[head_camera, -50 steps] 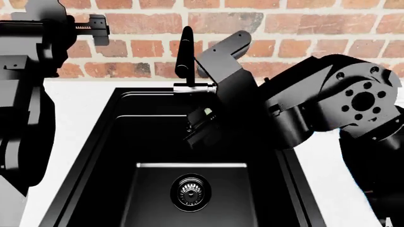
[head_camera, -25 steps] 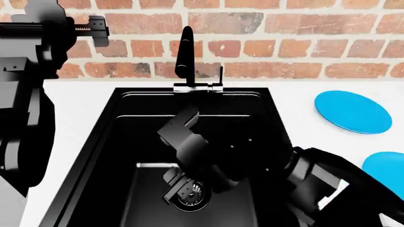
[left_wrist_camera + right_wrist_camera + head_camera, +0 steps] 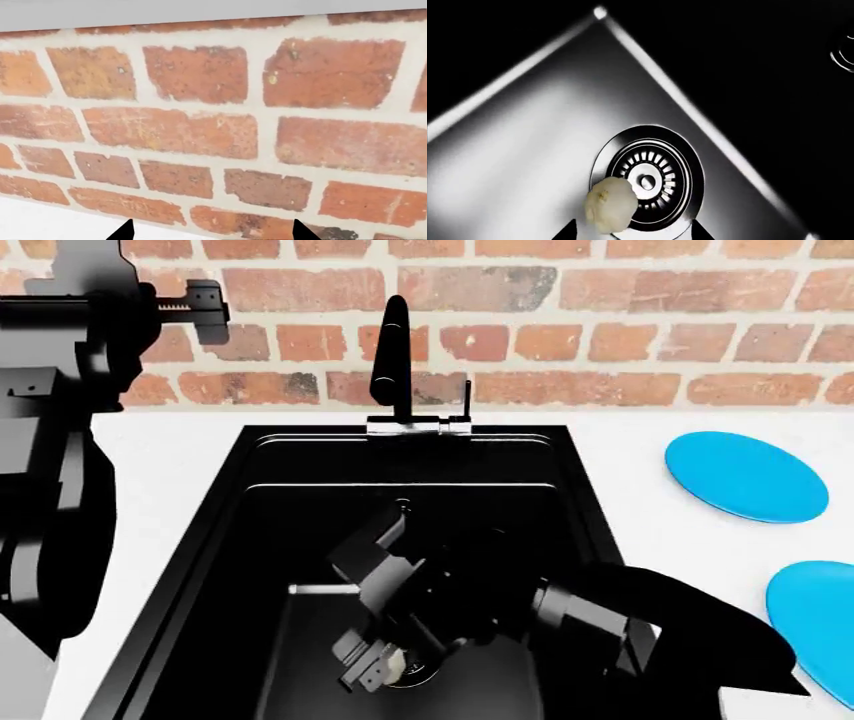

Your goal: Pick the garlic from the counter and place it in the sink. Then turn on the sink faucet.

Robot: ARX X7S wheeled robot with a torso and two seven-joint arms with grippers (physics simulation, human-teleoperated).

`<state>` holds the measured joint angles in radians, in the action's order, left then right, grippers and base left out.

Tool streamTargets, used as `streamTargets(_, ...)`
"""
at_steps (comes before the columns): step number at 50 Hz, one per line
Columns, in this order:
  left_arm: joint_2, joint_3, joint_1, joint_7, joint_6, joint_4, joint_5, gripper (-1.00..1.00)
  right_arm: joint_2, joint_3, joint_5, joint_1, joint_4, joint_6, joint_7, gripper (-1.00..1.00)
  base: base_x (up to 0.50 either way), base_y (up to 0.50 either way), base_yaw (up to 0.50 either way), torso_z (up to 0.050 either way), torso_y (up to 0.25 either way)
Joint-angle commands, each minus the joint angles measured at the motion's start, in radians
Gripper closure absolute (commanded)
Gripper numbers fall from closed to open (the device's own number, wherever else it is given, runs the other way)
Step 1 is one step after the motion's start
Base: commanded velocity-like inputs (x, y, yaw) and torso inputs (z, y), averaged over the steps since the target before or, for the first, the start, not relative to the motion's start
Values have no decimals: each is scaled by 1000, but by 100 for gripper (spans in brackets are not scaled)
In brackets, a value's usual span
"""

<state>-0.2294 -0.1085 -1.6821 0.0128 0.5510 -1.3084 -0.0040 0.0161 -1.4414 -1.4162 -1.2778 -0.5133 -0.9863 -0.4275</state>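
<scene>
**Garlic low in sink, over drain; released**

R gripper [image 3: 378, 668] is deep in the sink [image 3: 267, 540], close above the basin floor at the drain [image 3: 648, 184]. Head view shows the garlic [image 3: 390, 666] as a pale spot between the finger ends, but the jaws are open. R wrist view has the garlic [image 3: 608, 204] in front of the drain's rim, between the two dark finger tips at the frame edge. The bulb rests on the floor.

Key relation: garlic sits directly at the R gripper, overlapping the drain edge. Bulb is roundish, no clear long axis. Judged: opening the jaws here would drop it inside the basin; it may roll a little.

L gripper [image 3: 200, 300] is raised high by the brick wall [image 3: 200, 125], well apart from the sink. L wrist view shows only brick and two finger tips set apart w/ nothing between them, so it reads as spread and empty.

Faucet [image 3: 390, 350] stands behind the sink, lever [image 3: 466, 400] upright, no water visible. Judged not yet on. L gripper is near faucet height; R arm is closer across the basin.
</scene>
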Motion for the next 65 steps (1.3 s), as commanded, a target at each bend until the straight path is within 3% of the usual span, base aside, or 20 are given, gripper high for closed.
streamTargets(1, -1, 2, 2, -2, 1, 0, 1, -100, -15, -100, -69, -51, -49, 70, 25, -100, 0, 0, 0, 0, 0)
streamTargets(6, -2, 4, 2, -1, 0, 0, 1, -100, -13, -101, -70, -60, -46, 88, 24, -100, 0, 0, 0, 0, 0)
streamTargets(14, -5, 6, 6, -2, -1, 0, 0, -100, 78, -27, -176, -127, 147, 36, -125, -100, 0, 0, 0, 0, 0)
streamTargets(30, -9, 9, 10, -4, -2, 0, 1, -100, 160, -34, -212, -103, 268, 10, -214, -100, 0, 0, 0, 0, 0)
streamTargets(36, -10, 10, 12, -5, -2, 0, 1, -100, 281, 13, -305, -112, 471, 0, -332, -100, 0, 0, 0, 0, 0)
streamTargets(40, -10, 9, 12, -6, -2, 0, 1, -100, 294, 19, -315, -119, 492, -2, -339, -100, 0, 0, 0, 0, 0)
streamTargets(41, -14, 11, 13, -4, -1, 0, 1, -100, 373, 70, -403, -166, 601, -6, -402, -100, 0, 0, 0, 0, 0)
streamTargets(43, -13, 12, 13, -3, -1, 0, 0, -100, 410, 91, -431, -184, 639, -4, -425, -100, 0, 0, 0, 0, 0)
streamTargets(55, -10, 11, 10, -3, 1, 0, 3, -100, 591, 187, -509, -291, 709, -10, -429, -100, 0, 0, 0, 0, 0)
streamTargets(65, -8, 11, 8, -6, 0, 0, 2, -100, 614, 227, -491, -362, 593, -3, -383, -100, 0, 0, 0, 0, 0)
